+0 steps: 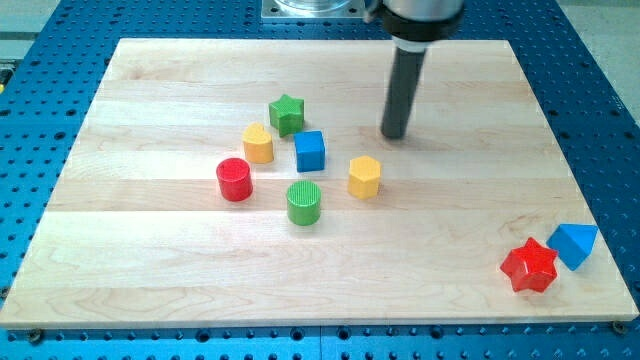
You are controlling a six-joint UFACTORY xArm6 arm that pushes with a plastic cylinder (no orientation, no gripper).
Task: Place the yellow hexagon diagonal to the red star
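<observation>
My arm carries no claw: it ends in a straight dark rod, so there is nothing to spread, press together or pinch. My tip (395, 135) rests on the wooden board (150, 270), touching no block. No container is in view; every block lies directly on the board, which sits on a blue perforated table (40, 120).

Positions are given relative to the yellow hexagon (365, 177), the task block:

- My tip stands toward the view's top and slightly toward the view's right of the yellow hexagon, near it but clearly apart.
- The blue cube (310, 151) lies just beside it, toward the view's left and slightly toward the top.
- The green star (286, 114) lies further toward the view's upper left.
- The yellow block (258, 144), with one rounded end, lies toward the view's left and slightly up, beyond the blue cube.
- The green cylinder (304, 203) lies near, toward the view's lower left.
- The red cylinder (234, 179) lies well toward the view's left, roughly level.
- The red star (529, 266) lies well apart, toward the view's lower right, near the board's corner.
- The blue wedge-shaped block (574, 243) is just beside the red star on the star's right, possibly touching it.
</observation>
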